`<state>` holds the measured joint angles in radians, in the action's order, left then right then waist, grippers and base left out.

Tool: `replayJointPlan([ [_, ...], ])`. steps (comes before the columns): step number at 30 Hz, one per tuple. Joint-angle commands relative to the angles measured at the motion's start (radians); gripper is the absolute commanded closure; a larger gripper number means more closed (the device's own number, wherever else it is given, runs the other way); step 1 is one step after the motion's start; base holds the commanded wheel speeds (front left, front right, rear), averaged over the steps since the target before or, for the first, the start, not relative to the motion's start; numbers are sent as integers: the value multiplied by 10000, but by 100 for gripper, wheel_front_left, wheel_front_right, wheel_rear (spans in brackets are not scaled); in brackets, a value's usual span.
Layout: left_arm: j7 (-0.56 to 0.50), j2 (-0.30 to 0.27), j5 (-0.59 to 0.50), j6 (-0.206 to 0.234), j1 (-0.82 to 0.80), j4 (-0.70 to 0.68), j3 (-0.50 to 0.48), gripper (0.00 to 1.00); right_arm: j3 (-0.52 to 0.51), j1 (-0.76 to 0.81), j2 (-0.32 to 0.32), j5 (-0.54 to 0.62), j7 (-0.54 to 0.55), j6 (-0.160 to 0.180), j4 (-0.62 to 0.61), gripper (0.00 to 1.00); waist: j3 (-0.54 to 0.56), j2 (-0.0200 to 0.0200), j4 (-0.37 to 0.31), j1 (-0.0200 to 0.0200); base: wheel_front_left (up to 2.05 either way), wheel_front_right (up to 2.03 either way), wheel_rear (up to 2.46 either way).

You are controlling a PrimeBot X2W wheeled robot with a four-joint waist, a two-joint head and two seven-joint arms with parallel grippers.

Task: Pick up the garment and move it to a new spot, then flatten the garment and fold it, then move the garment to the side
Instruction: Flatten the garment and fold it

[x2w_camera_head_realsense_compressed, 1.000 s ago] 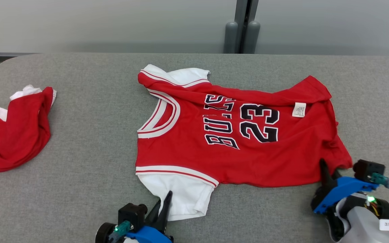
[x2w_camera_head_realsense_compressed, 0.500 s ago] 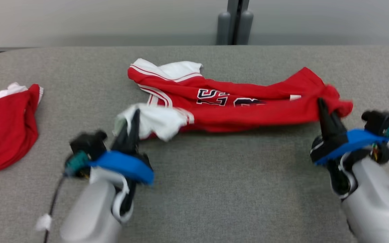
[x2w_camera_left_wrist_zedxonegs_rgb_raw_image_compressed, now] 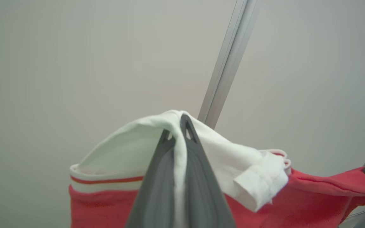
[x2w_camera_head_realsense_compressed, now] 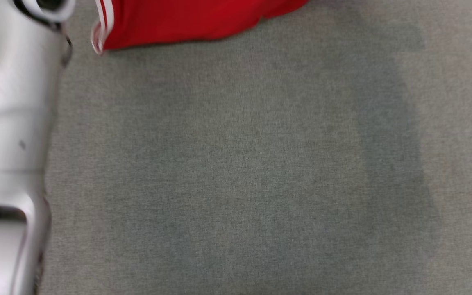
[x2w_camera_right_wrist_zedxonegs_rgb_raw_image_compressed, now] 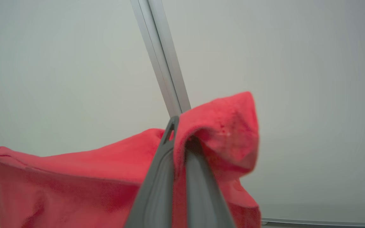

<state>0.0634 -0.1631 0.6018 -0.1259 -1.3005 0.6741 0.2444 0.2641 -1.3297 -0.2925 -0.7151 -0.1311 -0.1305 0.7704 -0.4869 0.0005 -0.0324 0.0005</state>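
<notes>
Past left gripper [x2w_camera_left_wrist_zedxonegs_rgb_raw_image_compressed: 176, 126] tips: pale wall [x2w_camera_left_wrist_zedxonegs_rgb_raw_image_compressed: 74, 63] w/ alu strip [x2w_camera_left_wrist_zedxonegs_rgb_raw_image_compressed: 227, 60] running diag, just behind tips. Past right gripper [x2w_camera_right_wrist_zedxonegs_rgb_raw_image_compressed: 181, 131]: same wall + strip. Head cam: grey fabric tabletop [x2w_camera_head_realsense_compressed: 236, 172].

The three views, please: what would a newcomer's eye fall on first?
The red jersey hanging between the two grippers. The left gripper is shut on its white sleeve, and the right gripper on a red corner. In the head view, the grey table spreads wide, with the jersey's edge at the top.

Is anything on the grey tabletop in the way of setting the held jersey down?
Nothing visible: the grey fabric tabletop below the red-and-white jersey shows no obstacle. The left tool and right tool grip it.
</notes>
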Motion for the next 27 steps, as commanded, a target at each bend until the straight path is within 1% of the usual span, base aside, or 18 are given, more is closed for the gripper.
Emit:
replayJointPlan([
  [1, -79, -69, -107, -72, -955, 344, 99, 100, -8, -847, -114, 147, 89, -3, 300, 100, -440, -5, 153, -5, 0, 0, 0],
  [5, 25, 130, -115, -34, -3104, 1245, 31, 100, -251, -2790, -166, 215, -30, -3, 1211, 100, -855, -5, 61, -5, 0, 0, 0],
  [6, 25, 130, -115, -34, -3104, 1245, 31, 100, -251, -2790, -166, 215, -30, -3, 1211, 100, -855, -5, 61, -5, 0, 0, 0],
  [11, 462, 417, -237, -53, -5234, 2130, 203, 100, -131, -4484, -149, 426, -531, -3, 1914, 100, -1033, -5, -59, -5, 0, 0, 0],
  [15, 822, 624, -101, -70, -5938, 2591, 601, 100, 233, -4877, -150, 416, -750, -5, 2226, 100, -1091, -5, -71, -5, 0, 0, 0],
  [18, 1003, 700, 221, -74, -5782, 2653, 1084, 100, 489, -4593, -210, 155, -831, -5, 2330, 100, -1130, -5, -31, -5, 0, 0, 0],
  [22, 1333, 603, 832, -76, -4881, 2678, 1566, 100, 889, -3649, -216, -269, -943, -5, 2409, 100, -1094, -5, 7, -5, 0, 0, 0],
  [24, 1519, 512, 1111, -77, -4203, 2603, 1774, 100, 1070, -3053, -163, -563, -1046, -5, 2336, 100, -1042, -5, 12, -5, 0, 0, 0],
  [25, 1711, 398, 1310, -77, -3385, 2472, 1949, 100, 1263, -2251, -92, -828, -1130, -5, 2216, 100, -943, -5, 2, -5, 0, 0, 0],
  [27, 1866, 328, 1622, -78, -2531, 2234, 1953, 100, 1396, -1458, -89, -1136, -1228, -3, 2026, 100, -857, -5, -4, -5, 0, 0, 0],
])
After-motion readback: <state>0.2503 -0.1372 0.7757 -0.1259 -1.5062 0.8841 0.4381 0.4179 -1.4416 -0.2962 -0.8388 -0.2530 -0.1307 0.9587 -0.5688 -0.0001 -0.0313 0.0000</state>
